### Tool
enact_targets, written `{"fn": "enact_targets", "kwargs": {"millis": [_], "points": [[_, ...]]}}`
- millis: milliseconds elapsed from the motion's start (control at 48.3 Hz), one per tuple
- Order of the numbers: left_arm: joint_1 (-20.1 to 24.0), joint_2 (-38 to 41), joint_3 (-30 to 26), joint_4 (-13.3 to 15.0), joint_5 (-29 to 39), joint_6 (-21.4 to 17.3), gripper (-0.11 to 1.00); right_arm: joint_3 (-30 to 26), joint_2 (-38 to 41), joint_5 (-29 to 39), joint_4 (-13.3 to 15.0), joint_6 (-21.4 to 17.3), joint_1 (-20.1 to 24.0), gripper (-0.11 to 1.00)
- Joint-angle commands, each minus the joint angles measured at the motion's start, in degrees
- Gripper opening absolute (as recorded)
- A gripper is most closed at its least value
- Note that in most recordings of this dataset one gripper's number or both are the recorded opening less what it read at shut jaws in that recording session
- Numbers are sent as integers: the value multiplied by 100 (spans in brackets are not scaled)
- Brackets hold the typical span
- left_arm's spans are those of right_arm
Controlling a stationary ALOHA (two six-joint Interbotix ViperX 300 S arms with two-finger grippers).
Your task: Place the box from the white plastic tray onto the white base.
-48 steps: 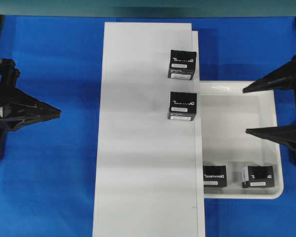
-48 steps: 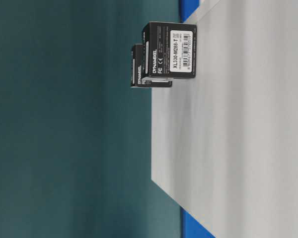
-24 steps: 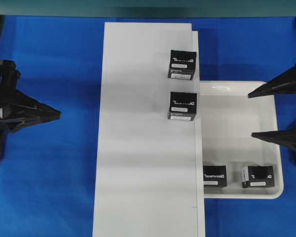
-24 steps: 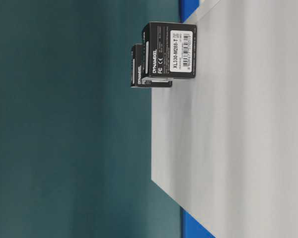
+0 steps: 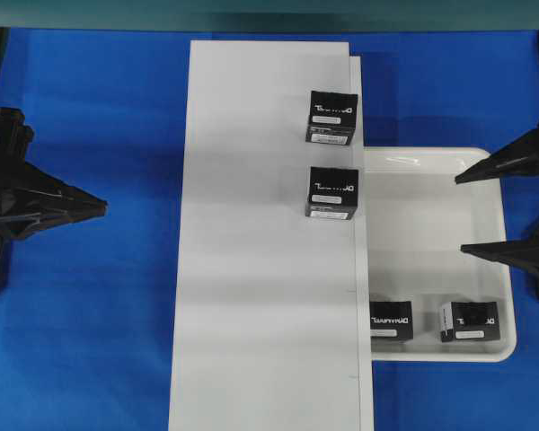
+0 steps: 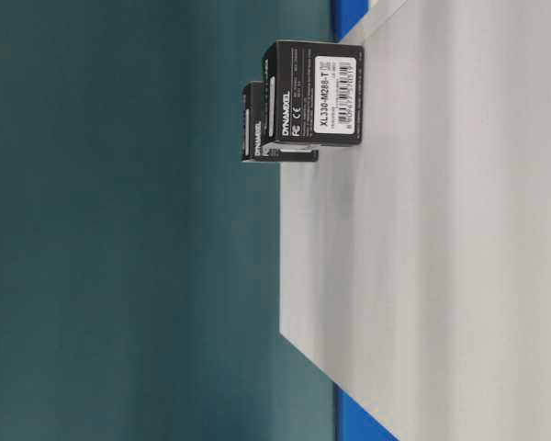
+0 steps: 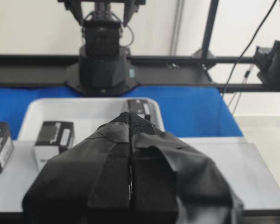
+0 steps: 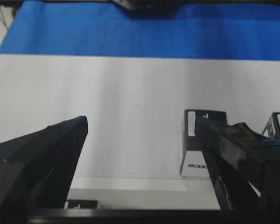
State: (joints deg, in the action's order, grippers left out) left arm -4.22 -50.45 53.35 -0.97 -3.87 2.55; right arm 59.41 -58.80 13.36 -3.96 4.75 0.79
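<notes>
Two boxes remain in the white plastic tray, both against its near rim: one touching the edge of the white base, the other toward the tray's outer corner. Two more boxes already stand on the base along the edge that meets the tray, one beyond the tray's far rim.

The right gripper sits over the tray's outer rim, fingers spread wide and holding nothing. The left gripper rests on the far side of the base from the tray, fingers pressed together, empty.

To do this step well, bring the right gripper toward the near rim, centre the spread fingers over one box, and descend so a finger passes on each side before you close. The outer box looks the easier target, since the other one sits hard against the base edge, leaving little finger room there. Lift clear of the raised rim. Set the box on open base surface nearer than the two placed boxes, well apart from them.
</notes>
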Motion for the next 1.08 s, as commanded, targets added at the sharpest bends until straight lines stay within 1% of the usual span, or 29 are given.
{"fn": "enact_targets", "kwargs": {"millis": [0,373,621,807,1055], "points": [[-9,-26,-105,-9,-53,0,-7,-35,18,-70,18,-9,-18,99],[-9,-79,-105,-18,-53,0,-7,0,-35,-97,18,35,-18,99],[-70,-176,-114,-9,-44,0,-7,9,-369,-70,26,79,-18,99],[-79,-141,-123,-9,-79,9,-7,167,-563,-35,35,53,-9,99],[-79,-167,-123,-9,-220,9,-7,202,-545,-105,35,97,18,99]]}}
